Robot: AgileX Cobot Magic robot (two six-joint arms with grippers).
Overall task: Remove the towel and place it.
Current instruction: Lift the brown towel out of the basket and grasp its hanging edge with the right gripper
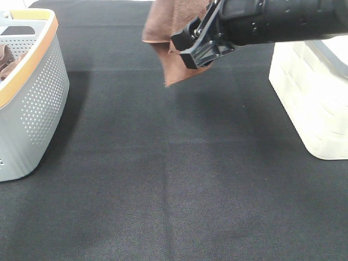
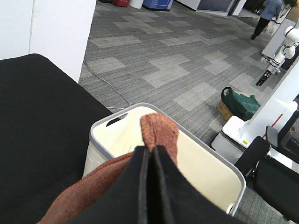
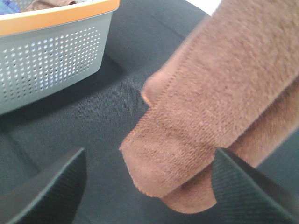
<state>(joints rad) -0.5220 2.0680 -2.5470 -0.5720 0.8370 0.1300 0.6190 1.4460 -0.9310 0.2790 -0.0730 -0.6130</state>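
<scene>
**Q:** What are the jaws doing?

**A:** The left jaws are pressed together, clamped on a folded edge of the towel (image 2: 161,130), a reddish-brown fleecy cloth with a stitched hem. The right jaws stand wide apart. The towel's hanging end sits in the gap between them, and I cannot tell whether it touches either side.

**Q:** So where is the towel?

**A:** It hangs from the left grip over the far part of the black counter (image 1: 174,179), between two baskets and inside neither.

**Q:** What do the baskets hold?

**A:** On the left of the high view, a grey perforated basket (image 1: 38,103) with an orange rim holds a bunched brown cloth (image 1: 6,61). On the right stands a white basket (image 1: 310,103). The left wrist view looks down into it and shows bare cream walls.

**Q:** And the arms?

**A:** The right arm (image 1: 283,19), black, reaches in from the right of the high view, its jaws pointing toward the grey basket. Of the left arm only the jaws show, in its wrist view, held higher than the white basket.
</scene>
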